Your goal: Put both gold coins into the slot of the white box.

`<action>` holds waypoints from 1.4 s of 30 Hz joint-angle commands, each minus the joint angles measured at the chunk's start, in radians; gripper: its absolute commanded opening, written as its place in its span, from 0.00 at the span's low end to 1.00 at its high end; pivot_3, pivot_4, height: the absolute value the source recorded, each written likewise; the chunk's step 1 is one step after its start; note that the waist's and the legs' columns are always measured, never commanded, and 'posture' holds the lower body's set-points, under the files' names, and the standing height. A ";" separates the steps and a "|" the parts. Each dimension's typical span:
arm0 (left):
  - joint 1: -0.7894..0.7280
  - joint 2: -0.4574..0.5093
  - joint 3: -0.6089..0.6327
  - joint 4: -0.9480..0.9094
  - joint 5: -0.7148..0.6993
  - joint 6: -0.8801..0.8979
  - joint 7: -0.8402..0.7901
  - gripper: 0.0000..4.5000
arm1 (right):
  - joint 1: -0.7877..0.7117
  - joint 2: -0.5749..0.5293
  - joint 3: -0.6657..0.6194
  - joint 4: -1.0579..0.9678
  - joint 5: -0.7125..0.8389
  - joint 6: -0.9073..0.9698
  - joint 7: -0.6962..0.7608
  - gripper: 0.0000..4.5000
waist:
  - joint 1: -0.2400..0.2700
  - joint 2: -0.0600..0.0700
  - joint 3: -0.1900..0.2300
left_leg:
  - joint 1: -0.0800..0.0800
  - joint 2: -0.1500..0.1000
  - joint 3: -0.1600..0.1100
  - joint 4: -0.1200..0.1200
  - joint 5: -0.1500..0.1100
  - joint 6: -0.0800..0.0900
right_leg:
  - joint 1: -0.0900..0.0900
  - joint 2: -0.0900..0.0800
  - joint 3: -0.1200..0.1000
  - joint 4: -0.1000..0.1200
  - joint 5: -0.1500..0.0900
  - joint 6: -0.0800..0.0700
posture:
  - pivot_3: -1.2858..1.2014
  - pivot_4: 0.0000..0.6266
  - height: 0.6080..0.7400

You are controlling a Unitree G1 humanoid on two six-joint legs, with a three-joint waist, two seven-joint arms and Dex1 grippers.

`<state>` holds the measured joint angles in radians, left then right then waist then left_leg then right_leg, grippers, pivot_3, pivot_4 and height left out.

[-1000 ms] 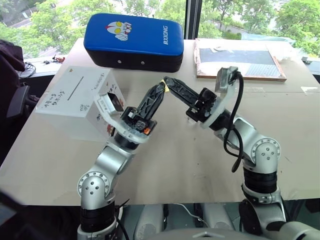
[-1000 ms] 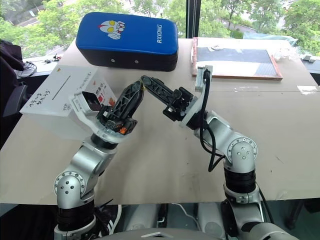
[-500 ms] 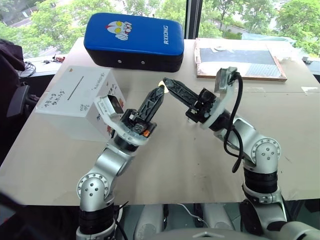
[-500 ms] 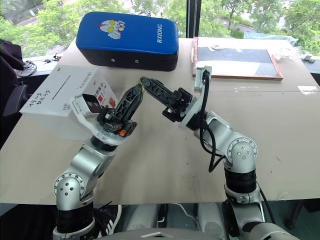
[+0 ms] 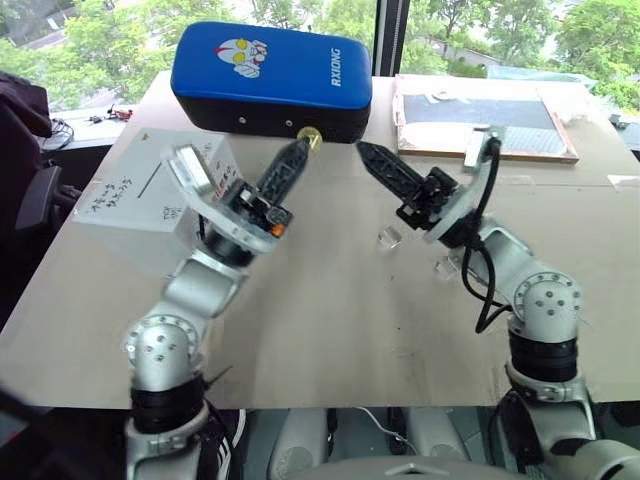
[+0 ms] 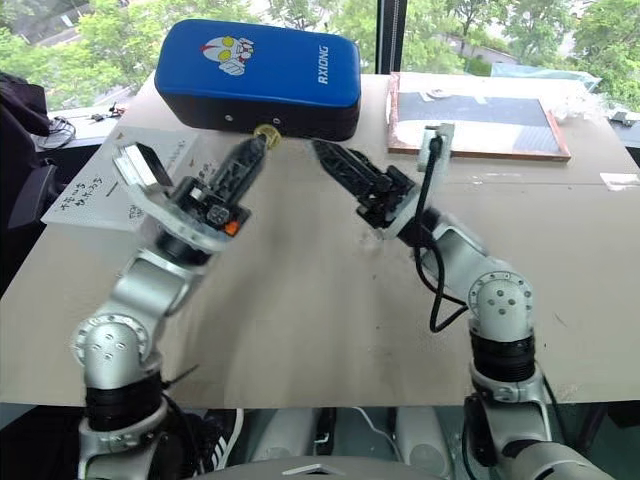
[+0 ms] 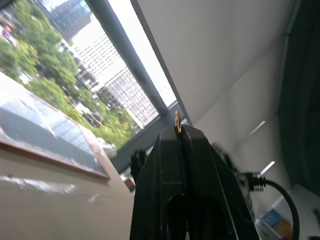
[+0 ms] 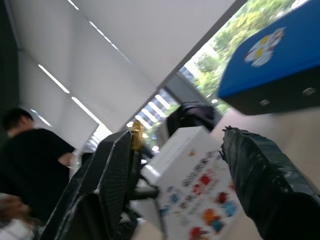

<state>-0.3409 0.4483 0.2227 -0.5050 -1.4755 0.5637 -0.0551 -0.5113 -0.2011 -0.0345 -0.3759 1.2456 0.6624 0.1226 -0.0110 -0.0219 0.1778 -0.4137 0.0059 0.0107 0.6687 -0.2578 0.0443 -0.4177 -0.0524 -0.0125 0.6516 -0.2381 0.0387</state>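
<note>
Counted on the table (image 5: 330, 300): one white box (image 5: 140, 200), one blue padded case (image 5: 270, 70), one framed board (image 5: 480, 115).

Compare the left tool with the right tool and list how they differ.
The left tool is shut; the right tool is open, its fingers spread wide in the right wrist view.
The left tool pinches a gold coin at its very tip; the right tool holds nothing.
The left tool slants toward the robot's right, the right tool toward its left.
Both are black and raised above the table, tips apart.
</note>
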 commanded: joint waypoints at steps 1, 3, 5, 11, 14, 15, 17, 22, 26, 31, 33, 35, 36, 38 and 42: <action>-0.098 0.169 0.046 0.005 0.092 0.069 0.064 0.00 | -0.018 -0.046 0.004 -0.039 -0.187 -0.144 0.201 0.70 | -0.001 0.000 0.000 | -0.001 0.000 -0.002 0.000 0.000 0.000 | -0.001 0.000 0.000 -0.001 0.000 0.000 | 0.52 0.24 1.00; -0.147 0.277 0.057 0.029 0.129 0.121 0.086 0.00 | -0.031 -0.117 0.052 -0.036 -0.310 -0.199 0.350 0.70 | -0.002 0.001 0.001 | 0.000 0.000 -0.001 -0.002 0.000 0.000 | -0.001 0.001 -0.001 -0.001 0.000 0.000 | 0.52 0.24 1.00; -0.182 0.365 0.071 0.062 0.147 0.177 0.104 0.00 | -0.043 -0.186 0.102 -0.029 -0.403 -0.238 0.480 0.70 | -0.004 0.001 0.001 | -0.001 0.000 -0.001 -0.002 0.000 0.000 | -0.002 0.001 -0.001 -0.001 0.000 0.000 | 0.52 0.24 1.00; -0.201 0.578 0.133 0.202 0.231 0.339 0.136 0.00 | -0.047 -0.239 0.120 -0.034 -0.415 -0.244 0.683 0.70 | -0.003 0.001 0.002 | -0.001 0.001 -0.003 -0.004 0.003 -0.005 | -0.004 0.002 -0.001 -0.002 0.000 0.000 | 0.52 0.24 1.00; -0.194 0.612 0.151 0.216 0.252 0.399 0.142 0.00 | -0.050 -0.241 0.112 -0.031 -0.415 -0.229 0.714 0.70 | 0.000 0.001 0.002 | -0.001 0.001 -0.003 -0.004 0.003 -0.005 | -0.004 0.001 -0.001 -0.002 0.000 0.000 | 0.52 0.24 1.00; -0.193 0.612 0.156 0.216 0.255 0.414 0.144 0.00 | -0.052 -0.241 0.112 -0.029 -0.420 -0.227 0.721 0.70 | 0.001 0.001 0.002 | -0.001 0.000 -0.003 -0.004 0.003 -0.006 | -0.004 0.000 -0.001 -0.002 0.000 0.000 | 0.52 0.24 1.00; -0.180 0.601 0.166 0.218 0.271 0.436 0.152 0.00 | -0.056 -0.239 0.111 -0.025 -0.433 -0.229 0.725 0.70 | 0.004 0.001 0.002 | -0.002 -0.001 -0.003 -0.004 0.003 -0.006 | -0.003 -0.003 -0.001 -0.003 0.000 0.000 | 0.52 0.24 1.00; -0.113 0.597 0.169 0.211 0.365 0.472 0.149 0.00 | -0.066 -0.230 0.108 -0.006 -0.452 -0.232 0.733 0.70 | 0.002 0.001 0.002 | -0.002 -0.001 -0.003 -0.004 0.003 -0.006 | -0.003 -0.008 0.000 -0.002 0.000 0.000 | 0.52 0.24 1.00; -0.062 0.598 0.191 0.204 0.428 0.488 0.125 0.00 | -0.068 -0.230 0.104 0.001 -0.462 -0.232 0.738 0.70 | -0.002 0.001 0.002 | 0.000 -0.001 -0.004 -0.005 0.004 -0.007 | -0.004 -0.009 0.000 -0.001 0.000 0.000 | 0.52 0.24 1.00; -0.026 0.584 0.234 0.199 0.473 0.517 0.110 0.00 | -0.068 -0.221 0.110 0.008 -0.475 -0.237 0.744 0.70 | -0.001 0.001 0.001 | 0.000 -0.001 -0.003 -0.005 0.004 -0.008 | -0.004 -0.010 0.000 0.001 0.000 0.000 | 0.52 0.24 1.00; -0.006 0.598 0.238 0.190 0.501 0.532 0.095 0.00 | -0.069 -0.216 0.112 0.012 -0.482 -0.240 0.746 0.70 | -0.001 0.001 0.001 | 0.000 -0.002 -0.003 -0.004 0.004 -0.008 | -0.004 -0.010 0.000 0.002 0.000 0.000 | 0.52 0.24 1.00; 0.005 0.596 0.245 0.185 0.519 0.545 0.086 0.00 | -0.071 -0.210 0.113 0.017 -0.488 -0.242 0.749 0.70 | -0.002 0.001 0.001 | 0.000 -0.002 -0.003 -0.004 0.004 -0.008 | -0.004 -0.010 0.000 0.003 0.000 0.000 | 0.52 0.24 1.00; 0.012 0.595 0.250 0.182 0.527 0.552 0.079 0.00 | -0.070 -0.208 0.113 0.019 -0.492 -0.244 0.752 0.70 | -0.002 0.001 0.001 | 0.001 -0.002 -0.003 -0.004 0.004 -0.008 | -0.004 -0.010 0.000 0.003 0.000 0.000 | 0.52 0.24 1.00; 0.013 0.573 0.266 0.184 0.526 0.563 0.072 0.00 | -0.070 -0.202 0.115 0.023 -0.498 -0.247 0.757 0.70 | -0.003 0.001 0.001 | 0.001 -0.002 -0.003 -0.004 0.004 -0.008 | -0.004 -0.010 0.001 0.004 0.000 0.000 | 0.52 0.24 1.00; 0.016 0.555 0.268 0.184 0.547 0.555 0.035 0.12 | -0.070 -0.195 0.113 0.026 -0.505 -0.248 0.762 0.72 | -0.003 0.001 0.001 | 0.002 -0.002 -0.003 -0.004 0.004 -0.009 | -0.004 -0.010 0.001 0.006 0.000 0.000 | 0.52 0.24 1.00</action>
<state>-0.3444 1.0154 0.4895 -0.3291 -0.9517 1.1011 -0.0012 -0.5657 -0.4012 0.0989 -0.3345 0.7390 0.4311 0.8752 -0.0138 -0.0206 0.1789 -0.4118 0.0043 0.0074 0.6648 -0.2534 0.0356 -0.4216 -0.0624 -0.0119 0.6575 -0.2380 0.0384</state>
